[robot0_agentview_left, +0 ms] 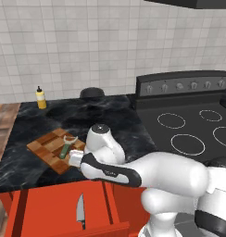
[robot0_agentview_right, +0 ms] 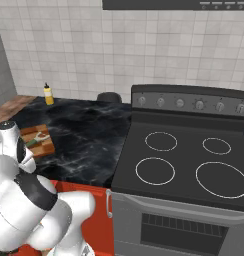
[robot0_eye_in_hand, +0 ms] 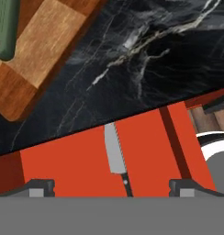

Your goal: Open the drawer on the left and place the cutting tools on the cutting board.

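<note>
The drawer (robot0_agentview_left: 47, 206) below the counter's front edge stands pulled out, its red-orange inside (robot0_eye_in_hand: 63, 165) open to view. A small knife (robot0_agentview_left: 80, 212) lies in it, silver blade (robot0_eye_in_hand: 114, 151) pointing toward the counter. My gripper (robot0_eye_in_hand: 111, 189) hangs open above the knife's dark handle, one finger on either side and nothing between them. The checkered cutting board (robot0_agentview_left: 47, 147) lies on the black counter, a corner of it at upper left in the hand view (robot0_eye_in_hand: 40, 46). The green-handled peeler (robot0_agentview_left: 66, 146) rests on the board (robot0_agentview_right: 44, 146).
A yellow bottle (robot0_agentview_left: 40, 98) stands at the back of the marble counter (robot0_agentview_left: 105, 120), and a dark round object (robot0_agentview_left: 91, 92) sits by the wall. The black stove (robot0_agentview_right: 189, 165) adjoins the counter on the right. My own arm covers part of the counter's front edge.
</note>
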Motion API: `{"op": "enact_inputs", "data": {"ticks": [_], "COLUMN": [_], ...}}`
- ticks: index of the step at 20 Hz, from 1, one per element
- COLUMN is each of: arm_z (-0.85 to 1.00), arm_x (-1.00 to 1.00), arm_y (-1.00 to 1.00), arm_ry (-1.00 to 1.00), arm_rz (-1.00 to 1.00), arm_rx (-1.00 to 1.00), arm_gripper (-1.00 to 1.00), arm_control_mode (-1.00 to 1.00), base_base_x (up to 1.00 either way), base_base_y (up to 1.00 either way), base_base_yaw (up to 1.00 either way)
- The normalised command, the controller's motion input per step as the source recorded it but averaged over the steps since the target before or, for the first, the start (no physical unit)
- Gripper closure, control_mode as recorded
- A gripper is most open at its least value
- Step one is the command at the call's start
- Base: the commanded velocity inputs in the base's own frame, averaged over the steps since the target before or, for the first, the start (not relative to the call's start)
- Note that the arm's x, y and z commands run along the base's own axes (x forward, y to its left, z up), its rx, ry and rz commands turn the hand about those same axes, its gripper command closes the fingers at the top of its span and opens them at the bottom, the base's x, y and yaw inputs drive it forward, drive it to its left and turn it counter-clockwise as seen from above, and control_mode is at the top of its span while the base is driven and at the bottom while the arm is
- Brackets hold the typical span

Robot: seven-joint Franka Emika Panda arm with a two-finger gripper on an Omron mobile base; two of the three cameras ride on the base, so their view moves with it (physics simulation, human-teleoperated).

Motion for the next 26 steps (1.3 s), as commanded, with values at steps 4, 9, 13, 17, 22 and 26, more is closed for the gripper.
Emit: {"op": "enact_inputs", "data": {"ticks": [4, 9, 13, 17, 22, 26], "arm_z": [0.00, 0.00, 0.00, -0.03, -0.12, -0.05], "arm_x": [-0.90, -0.22, -0.21, -0.19, -0.65, -0.14], "arm_y": [-0.07, 0.13, 0.12, 0.14, 0.00, 0.00], "arm_ry": [0.00, -0.02, 0.00, 0.00, 0.00, 0.00], "arm_rz": [0.12, 0.05, 0.11, 0.16, 0.14, 0.02], "arm_rx": [0.14, -0.01, -0.01, -0.04, -0.06, -0.04], "arm_gripper": [-1.00, -1.00, -1.00, -1.00, -1.00, -1.00], "arm_control_mode": [-1.00, -1.00, -1.00, -1.00, -1.00, -1.00], "base_base_x": [0.00, 0.00, 0.00, 0.00, 0.00, 0.00], "base_base_y": [0.00, 0.00, 0.00, 0.00, 0.00, 0.00], "base_base_yaw": [0.00, 0.00, 0.00, 0.00, 0.00, 0.00]}}
